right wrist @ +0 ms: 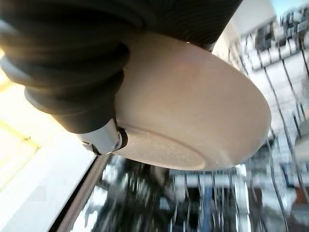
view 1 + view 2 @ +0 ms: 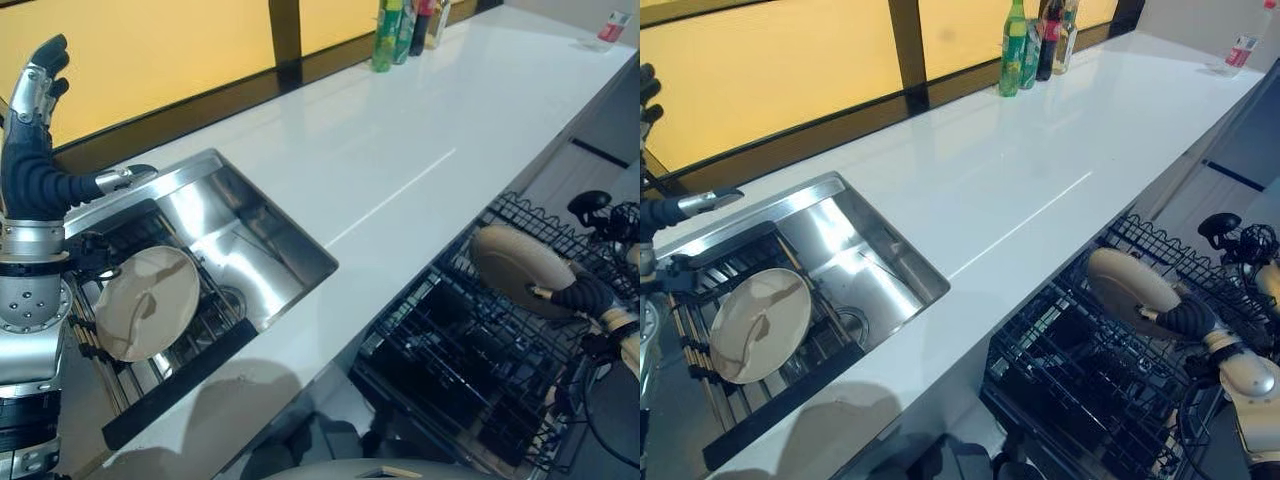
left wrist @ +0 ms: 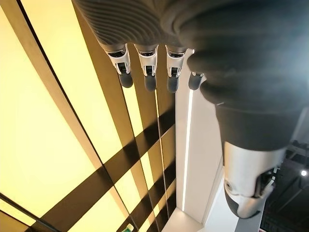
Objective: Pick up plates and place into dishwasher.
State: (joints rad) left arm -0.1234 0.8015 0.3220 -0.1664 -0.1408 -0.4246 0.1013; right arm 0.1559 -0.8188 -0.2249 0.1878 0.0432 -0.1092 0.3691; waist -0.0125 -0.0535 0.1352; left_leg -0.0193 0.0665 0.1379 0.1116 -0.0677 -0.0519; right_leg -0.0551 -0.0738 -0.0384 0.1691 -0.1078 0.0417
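My right hand [image 2: 590,295] is shut on a beige plate [image 2: 520,268], held tilted above the black wire dishwasher rack [image 2: 470,370] at the lower right. In the right wrist view the thumb [image 1: 104,140] presses on the plate's [image 1: 193,111] underside, with the rack wires beyond it. A second beige plate [image 2: 148,300] lies flat on the dark drying rack [image 2: 175,385] inside the steel sink [image 2: 250,240] at the left. My left hand [image 2: 35,90] is raised above the sink's far-left corner with its fingers [image 3: 147,72] straight and holding nothing.
A long white counter [image 2: 400,170] runs between the sink and the dishwasher. Several bottles [image 2: 400,30] stand at the counter's far edge by the yellow window, and a small bottle [image 2: 612,25] at the far right. The wrist camera mount sits beside my left hand.
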